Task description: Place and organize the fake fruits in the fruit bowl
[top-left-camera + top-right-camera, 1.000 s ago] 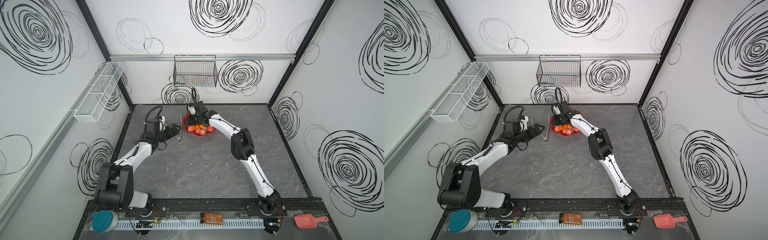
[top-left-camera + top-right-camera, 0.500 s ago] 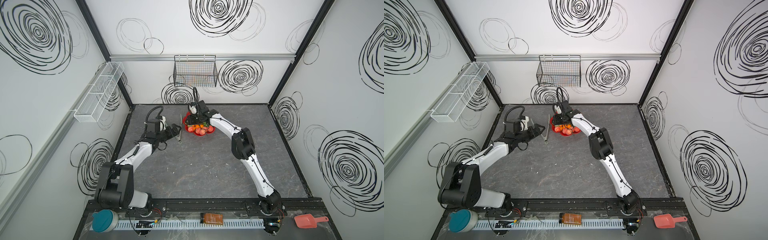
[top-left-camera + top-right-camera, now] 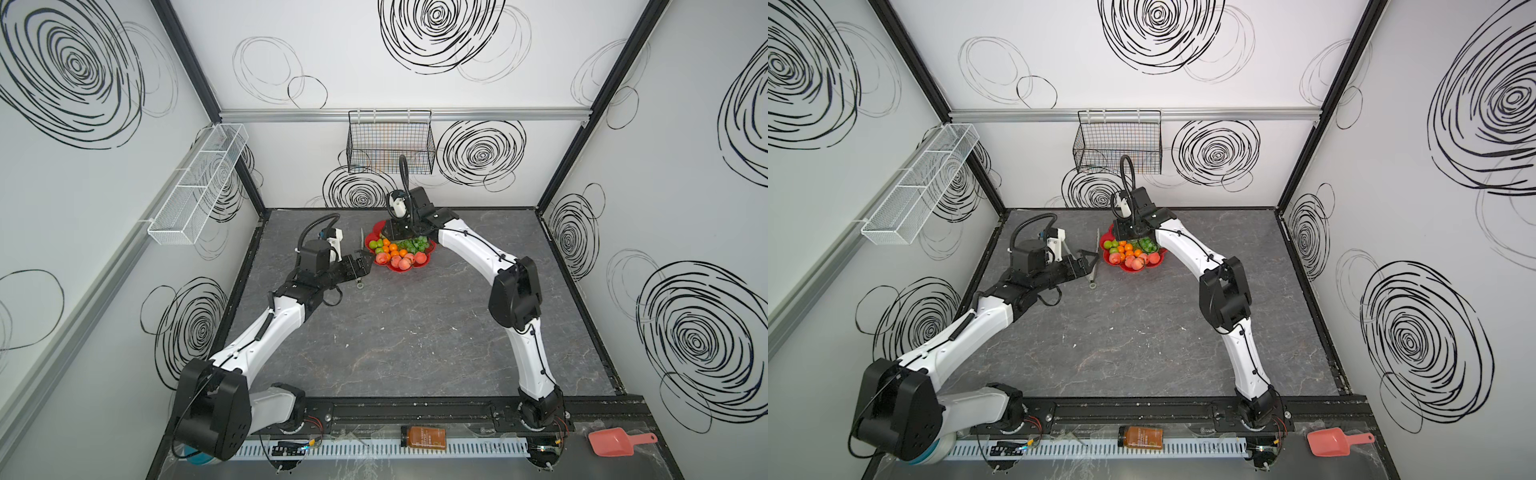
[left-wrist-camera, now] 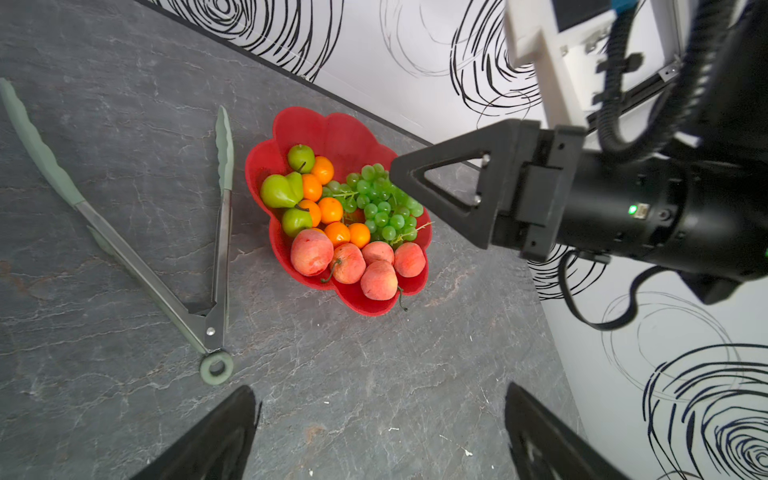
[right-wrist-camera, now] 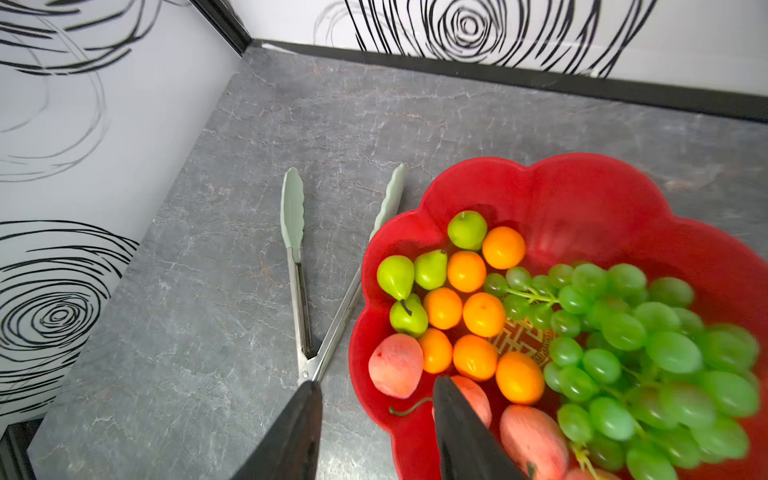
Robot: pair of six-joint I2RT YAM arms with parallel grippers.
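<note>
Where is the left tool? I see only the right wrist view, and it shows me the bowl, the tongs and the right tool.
Observer: The left tool is open and empty, over bare table on the same side of the bowl as the tongs.
Operator: How many peaches are in the bowl? The right tool hides some from me.
Observer: Five peaches, grouped together at one side of the fruit bowl.
Operator: Does any fruit lie outside the bowl?
Observer: In both top views no fruit shows on the table outside the bowl.
</note>
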